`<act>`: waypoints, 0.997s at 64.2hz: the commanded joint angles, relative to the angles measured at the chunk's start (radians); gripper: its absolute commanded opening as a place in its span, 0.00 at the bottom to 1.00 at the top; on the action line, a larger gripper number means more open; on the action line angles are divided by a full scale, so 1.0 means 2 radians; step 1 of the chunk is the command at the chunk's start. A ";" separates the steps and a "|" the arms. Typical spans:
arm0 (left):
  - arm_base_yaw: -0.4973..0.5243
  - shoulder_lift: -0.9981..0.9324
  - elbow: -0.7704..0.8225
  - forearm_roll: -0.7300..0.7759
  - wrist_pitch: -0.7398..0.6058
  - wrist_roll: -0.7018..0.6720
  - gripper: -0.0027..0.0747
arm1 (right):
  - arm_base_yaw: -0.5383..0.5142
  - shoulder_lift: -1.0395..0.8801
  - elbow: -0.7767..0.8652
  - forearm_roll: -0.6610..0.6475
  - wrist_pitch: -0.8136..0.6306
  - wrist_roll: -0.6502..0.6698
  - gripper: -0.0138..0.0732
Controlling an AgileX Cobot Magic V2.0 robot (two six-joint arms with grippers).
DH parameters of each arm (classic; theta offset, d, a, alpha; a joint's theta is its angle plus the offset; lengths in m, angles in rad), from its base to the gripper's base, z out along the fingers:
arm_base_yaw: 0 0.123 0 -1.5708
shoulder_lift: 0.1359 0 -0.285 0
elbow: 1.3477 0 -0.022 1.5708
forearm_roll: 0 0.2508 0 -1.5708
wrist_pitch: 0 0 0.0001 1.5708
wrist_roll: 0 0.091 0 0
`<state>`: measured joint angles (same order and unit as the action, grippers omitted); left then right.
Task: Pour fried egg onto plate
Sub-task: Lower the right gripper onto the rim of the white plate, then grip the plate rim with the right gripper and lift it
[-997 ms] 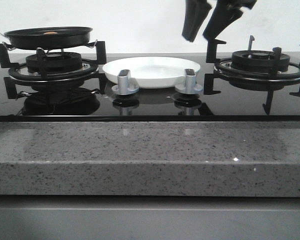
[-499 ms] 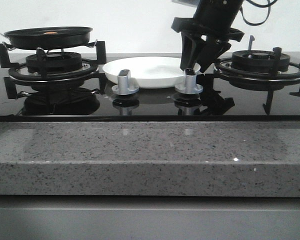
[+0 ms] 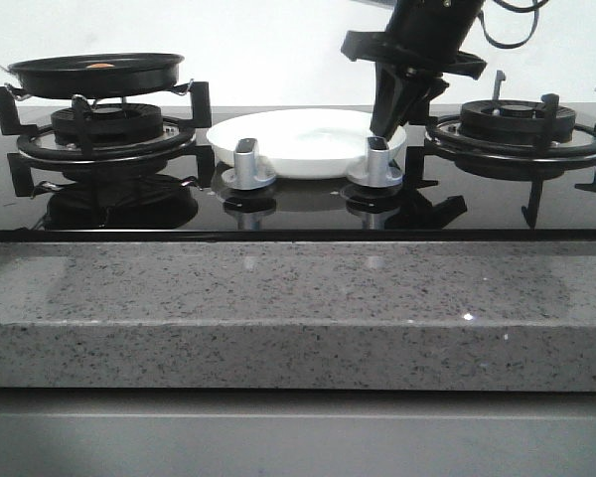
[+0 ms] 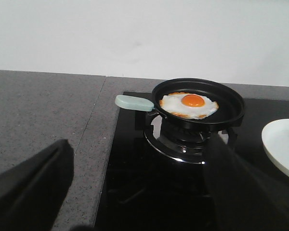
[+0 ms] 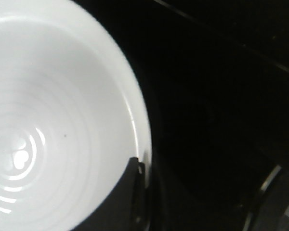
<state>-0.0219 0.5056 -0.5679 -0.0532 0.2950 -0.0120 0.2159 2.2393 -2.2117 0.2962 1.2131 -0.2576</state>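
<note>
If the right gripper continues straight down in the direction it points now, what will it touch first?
Most likely the plate. In the front view the right gripper points down at the plate's right rim, and the right wrist view shows a fingertip over that rim. Contact may already exist; depth is unclear.

The fried egg [image 4: 189,105] is lying flat in a black frying pan [image 4: 198,103], its white crisped brown at the edges (orange yolk unbroken). The plate [image 3: 303,141], glossy white and bare, is sitting on the black glass hob [image 3: 298,204] between the two burners.
</note>
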 commanded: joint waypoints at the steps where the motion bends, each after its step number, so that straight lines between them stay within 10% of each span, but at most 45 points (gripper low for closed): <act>1: 0.000 0.005 -0.020 -0.001 -0.042 -0.001 0.74 | 0.000 -0.031 -0.014 0.008 0.019 -0.012 0.08; 43: 0.000 0.005 -0.020 -0.001 -0.042 -0.001 0.74 | -0.024 -0.092 -0.060 0.055 0.062 0.024 0.08; 64: 0.000 0.005 -0.020 -0.001 -0.042 -0.001 0.74 | -0.004 -0.185 0.107 0.056 0.051 0.013 0.08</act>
<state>-0.0219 0.5056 -0.5679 -0.0532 0.2950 -0.0120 0.1971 1.9695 -2.0576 0.3714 1.2477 -0.2080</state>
